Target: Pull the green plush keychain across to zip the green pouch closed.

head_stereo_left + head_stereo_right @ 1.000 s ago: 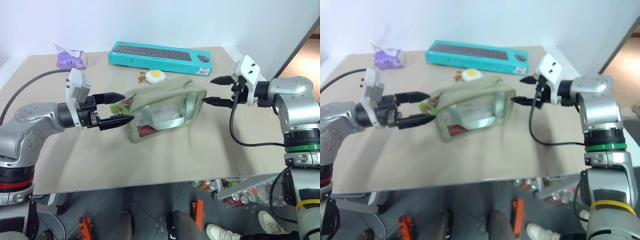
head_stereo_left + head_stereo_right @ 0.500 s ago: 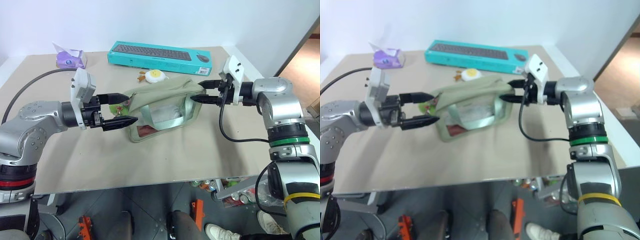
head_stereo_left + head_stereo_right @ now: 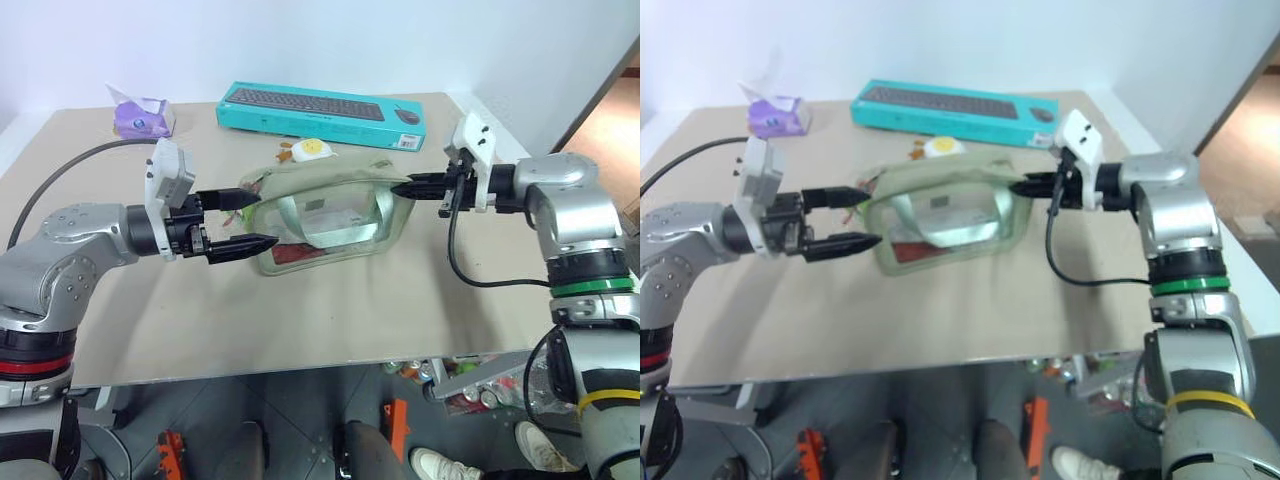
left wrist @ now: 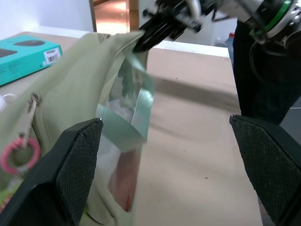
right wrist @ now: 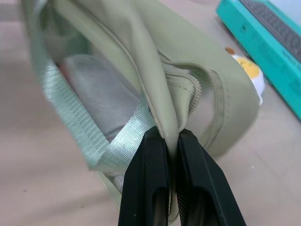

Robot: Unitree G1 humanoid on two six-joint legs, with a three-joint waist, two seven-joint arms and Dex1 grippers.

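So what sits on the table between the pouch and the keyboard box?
In the left eye view, a yellow-and-white plush toy lies between the pouch and the keyboard box, near the pouch's far edge; the table around it is bare.

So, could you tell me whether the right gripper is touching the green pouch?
Touching: in the right wrist view, the right gripper is shut on the green pouch, pinching its fabric edge.

A beige table [image 3: 330, 310] stands against a plain white wall [image 3: 300, 40], dark floor [image 3: 280, 430] showing beneath its edge.
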